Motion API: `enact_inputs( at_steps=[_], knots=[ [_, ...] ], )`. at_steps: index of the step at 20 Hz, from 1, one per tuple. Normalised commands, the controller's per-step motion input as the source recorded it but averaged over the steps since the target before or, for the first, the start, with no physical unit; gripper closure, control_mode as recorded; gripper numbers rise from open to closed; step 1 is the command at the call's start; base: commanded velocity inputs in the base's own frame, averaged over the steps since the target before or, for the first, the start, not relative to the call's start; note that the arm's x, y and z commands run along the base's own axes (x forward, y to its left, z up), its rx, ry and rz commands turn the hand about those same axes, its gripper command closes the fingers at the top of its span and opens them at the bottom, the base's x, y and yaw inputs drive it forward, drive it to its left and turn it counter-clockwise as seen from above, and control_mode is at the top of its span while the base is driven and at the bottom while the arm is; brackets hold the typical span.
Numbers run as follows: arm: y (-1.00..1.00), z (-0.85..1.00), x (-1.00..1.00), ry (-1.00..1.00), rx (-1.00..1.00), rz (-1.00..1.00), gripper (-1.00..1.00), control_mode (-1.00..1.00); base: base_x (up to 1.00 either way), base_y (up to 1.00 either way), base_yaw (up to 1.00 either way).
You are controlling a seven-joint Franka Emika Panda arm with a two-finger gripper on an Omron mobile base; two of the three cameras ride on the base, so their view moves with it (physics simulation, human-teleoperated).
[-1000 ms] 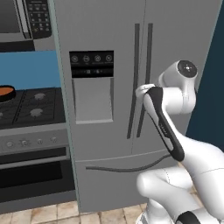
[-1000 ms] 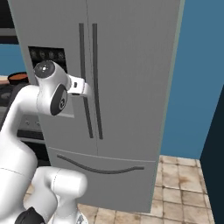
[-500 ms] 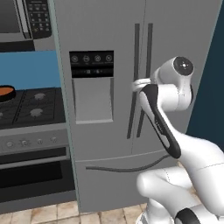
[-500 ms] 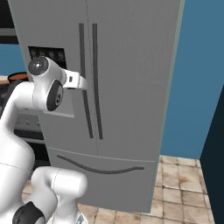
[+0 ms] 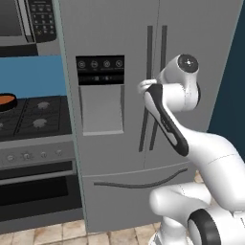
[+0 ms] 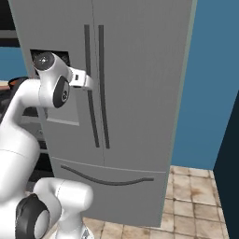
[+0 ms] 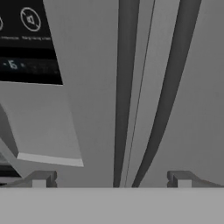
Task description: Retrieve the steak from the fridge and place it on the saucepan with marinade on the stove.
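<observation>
The grey fridge (image 5: 124, 43) (image 6: 140, 56) stands with both doors closed, so the steak is hidden. My gripper (image 5: 143, 87) (image 6: 89, 82) is open and empty, held close in front of the two long dark handles (image 7: 124, 87) where the doors meet. In the hand view my fingertips (image 7: 41, 179) straddle both handles without touching them. At the far left, the black saucepan (image 5: 5, 102) with orange-brown marinade (image 5: 5, 99) sits on the stove (image 5: 36, 115).
A dark dispenser panel (image 5: 100, 69) (image 7: 26, 43) with a recess below it is set in the left door. A microwave (image 5: 26, 21) hangs above the stove. The freezer drawer handle (image 5: 139, 183) curves below. Tiled floor (image 6: 196, 196) and a blue wall lie to the right.
My hand has risen and moved closer to the fridge handles. The jaws stay open and the fridge doors stay closed.
</observation>
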Motion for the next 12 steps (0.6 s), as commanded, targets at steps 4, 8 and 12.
enact_inputs(
  at_steps=[4,8,12],
  knots=[
    [-0.12,-0.07,0.18,0.0,0.0,0.0,-1.0,-1.0,0.0,0.0,0.0],
    [-0.1,-0.06,0.16,0.0,0.0,0.0,-1.0,-1.0,0.0,0.0,0.0],
    [-0.02,-0.14,0.19,0.0,0.0,0.0,-1.0,-1.0,0.0,0.0,0.0]
  ],
)
